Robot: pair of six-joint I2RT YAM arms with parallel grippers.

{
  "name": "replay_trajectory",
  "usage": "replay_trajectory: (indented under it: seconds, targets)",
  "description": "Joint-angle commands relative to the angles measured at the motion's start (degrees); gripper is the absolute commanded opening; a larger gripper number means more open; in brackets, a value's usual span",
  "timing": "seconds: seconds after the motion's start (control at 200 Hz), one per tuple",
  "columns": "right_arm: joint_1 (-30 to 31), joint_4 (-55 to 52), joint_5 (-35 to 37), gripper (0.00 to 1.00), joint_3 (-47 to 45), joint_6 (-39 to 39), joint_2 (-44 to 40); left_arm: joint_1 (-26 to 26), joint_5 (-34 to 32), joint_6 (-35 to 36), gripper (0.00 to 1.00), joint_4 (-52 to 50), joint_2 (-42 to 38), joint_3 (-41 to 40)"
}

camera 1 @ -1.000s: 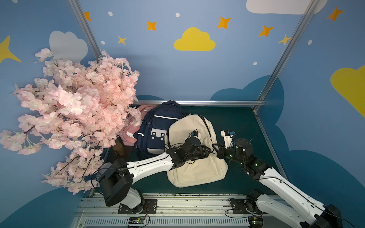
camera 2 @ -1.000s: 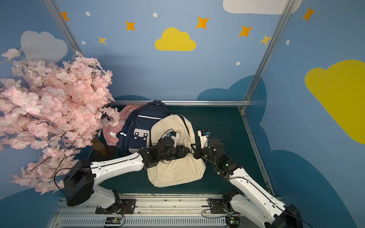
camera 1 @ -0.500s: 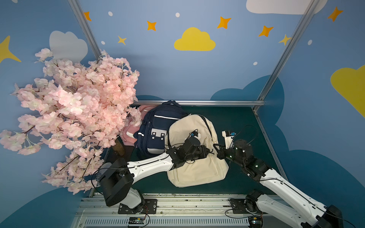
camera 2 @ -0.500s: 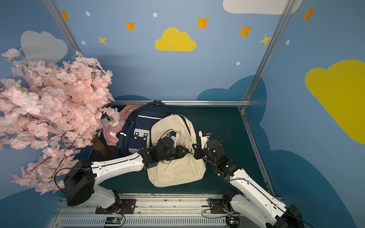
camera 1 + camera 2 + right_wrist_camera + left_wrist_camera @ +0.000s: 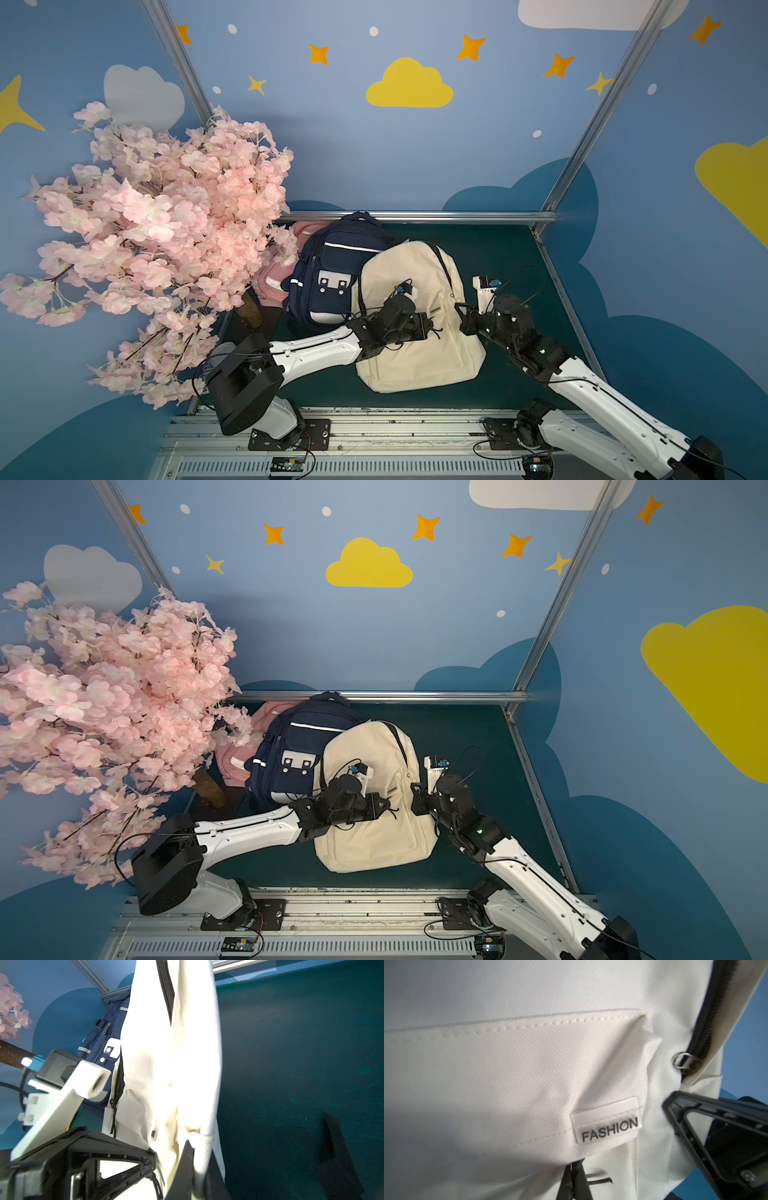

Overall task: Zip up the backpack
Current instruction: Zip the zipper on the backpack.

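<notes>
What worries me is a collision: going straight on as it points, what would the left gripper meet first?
Probably the cream fabric backpack, by its white FASHION label; depth is unclear.

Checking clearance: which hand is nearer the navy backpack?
Left. Left hand, shut on the zipper cord, sits atop the cream backpack, next to the navy backpack; right hand pinches the cream backpack at its opposite edge.

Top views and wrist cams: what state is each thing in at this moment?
cream backpack, lying front up on the table.
zipper, gaping open along one side.
left end effector, shut on the black pull cord.
right end effector, shut, pinching the cream backpack's edge.
navy backpack, lying partly under the cream backpack.
pink backpack, mostly hidden behind the navy backpack.
</notes>
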Motion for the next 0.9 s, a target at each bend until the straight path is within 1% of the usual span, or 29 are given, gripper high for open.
replay_trajectory:
  seconds: [0.0, 0.14, 0.315, 0.425, 0.596, 0.761, 0.896]
  targets:
    - [-0.21, 1.68, 2.49, 0.00, 1.42, 0.20, -1.61, 0.12, -1.12, 3.48, 0.02, -0.04, -1.90, -1.05]
    - [0.18, 3.65, -0.07, 0.00, 0.11, 2.62, -2.27, 0.38, -2.47, 5.15, 0.02, 0.96, -2.51, -3.28]
    - [0.23, 1.16, 2.68, 0.00, 0.61, 1.68, -4.41, 0.72, -4.62, 6.41, 0.03, -1.54, -3.71, -4.83]
    - [0.23, 0.68, 3.09, 0.00, 1.11, 0.97, -5.68, 1.50, -5.40, 6.19, 0.02, -1.88, -4.87, -6.73]
    - [0.05, -0.72, 4.75, 0.00, 1.92, 0.38, -5.26, 2.67, -6.15, 6.14, 0.03, -3.07, -7.30, -9.05]
    - [-0.04, -0.07, 4.72, 0.00, 1.95, 0.38, -4.37, 3.12, -7.26, 7.22, 0.03, -6.23, -8.99, -9.07]
    - [-0.51, -2.05, 7.89, 0.00, 2.14, -0.67, -4.60, 4.38, -8.17, 7.21, 0.03, -7.20, -11.64, -11.24]
